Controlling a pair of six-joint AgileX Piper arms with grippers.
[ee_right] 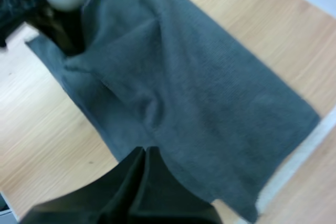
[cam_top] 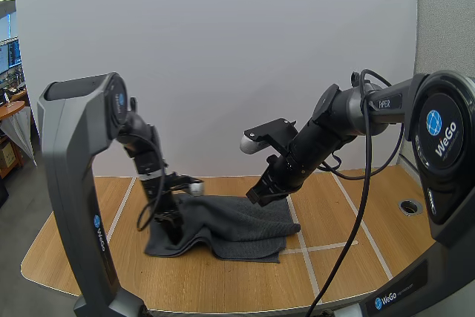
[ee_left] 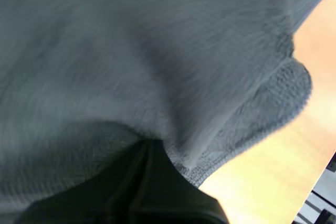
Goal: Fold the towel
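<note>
High view: a dark grey towel [cam_top: 237, 228] lies spread on a pale wooden counter [cam_top: 356, 265], a little toward 7 o'clock from the counter's middle. It is rumpled along its near edge. The left arm [cam_top: 74, 183] comes down from 9 o'clock. The left fingers [cam_top: 175, 229] are planted in the towel's 9 o'clock end, where the cloth rises in a ridge around them. The right arm [cam_top: 349, 116] comes in from 3 o'clock. The right fingers [cam_top: 258, 195] hang well above the towel, toward its near edge. White tape lines [cam_top: 326, 247] cross the counter (one passes right at the towel's 3 o'clock edge).

Left wrist view: the left fingers are closed into one dark wedge. Grey cloth gathers in creases straight at their tips and is pressed down there (the very tips are buried in the fabric). A hemmed corner of the towel curls up just beside them, with bare counter past it.

Right wrist view: the right fingers lie together as one dark wedge, gripping nothing, with their tips over the towel's near edge. The towel stretches away from them, mostly flat on the counter. At its far corner the left fingers press into the cloth, and a crease runs out from that spot.
</note>
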